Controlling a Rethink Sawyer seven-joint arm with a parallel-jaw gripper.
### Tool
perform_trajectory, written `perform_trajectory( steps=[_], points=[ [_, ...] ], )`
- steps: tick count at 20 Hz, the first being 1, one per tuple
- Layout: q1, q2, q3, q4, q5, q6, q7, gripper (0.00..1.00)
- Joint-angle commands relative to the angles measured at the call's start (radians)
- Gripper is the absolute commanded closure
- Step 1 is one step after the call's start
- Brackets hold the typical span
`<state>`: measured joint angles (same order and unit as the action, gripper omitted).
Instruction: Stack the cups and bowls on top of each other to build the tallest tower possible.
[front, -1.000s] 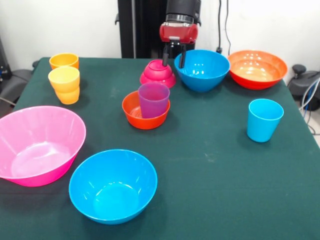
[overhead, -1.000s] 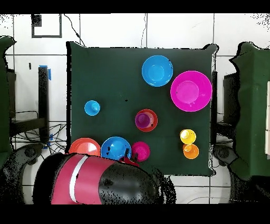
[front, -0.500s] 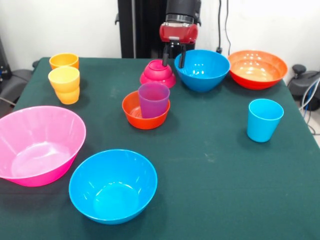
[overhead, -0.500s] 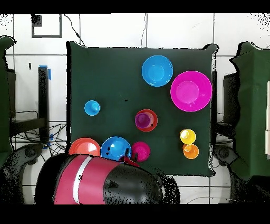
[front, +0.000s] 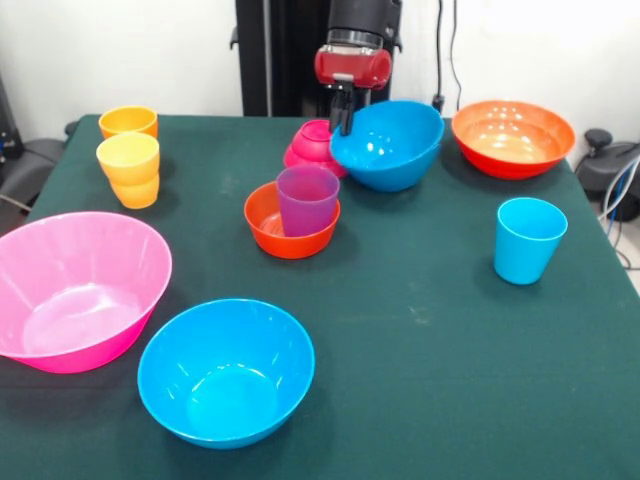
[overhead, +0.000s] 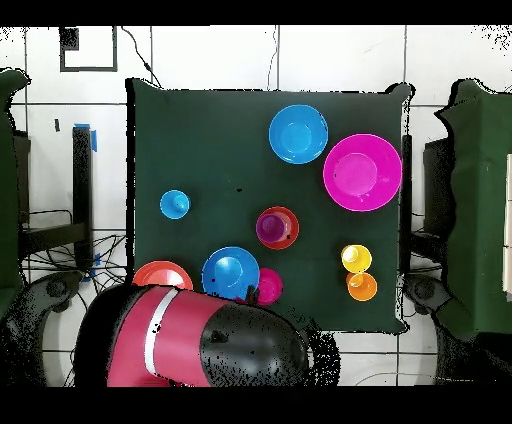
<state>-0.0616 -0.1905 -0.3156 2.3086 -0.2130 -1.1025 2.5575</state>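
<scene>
My gripper (front: 343, 118) is shut on the far-left rim of a medium blue bowl (front: 390, 146), which is tilted. That bowl also shows in the overhead view (overhead: 230, 272). An upturned magenta bowl (front: 310, 146) sits right beside it, partly hidden. A purple cup (front: 307, 198) stands inside the small orange-red bowl (front: 270, 228) at mid-table. The wide orange bowl (front: 513, 137) is at the far right. A light blue cup (front: 527, 238) stands alone on the right. The second blue bowl (front: 226, 370) and the large pink bowl (front: 75, 288) lie near the front.
A yellow-orange cup (front: 129, 169) and an orange cup (front: 128, 122) stand at the far left corner. The green table (front: 430, 380) ends close behind the held bowl. Chairs flank the table in the overhead view.
The gripper has shut on the blue bowl's rim; the bowl has tilted and shifted toward the magenta bowl and the table's middle.
</scene>
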Motion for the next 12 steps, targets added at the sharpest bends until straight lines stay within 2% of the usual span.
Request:
perform_trajectory(
  steps=[1, 7, 9, 12],
  points=[
    [0.004, 0.288, 0.376, -0.269, 0.029, 0.142, 0.273, 1.00],
    [-0.036, 0.285, 0.400, -0.243, 0.023, 0.162, 0.270, 1.00],
    [-0.035, 0.245, 0.397, -0.195, 0.046, 0.179, 0.247, 1.00],
    [-0.053, 0.144, 0.397, -0.091, 0.041, 0.230, 0.215, 1.00]
  ],
)
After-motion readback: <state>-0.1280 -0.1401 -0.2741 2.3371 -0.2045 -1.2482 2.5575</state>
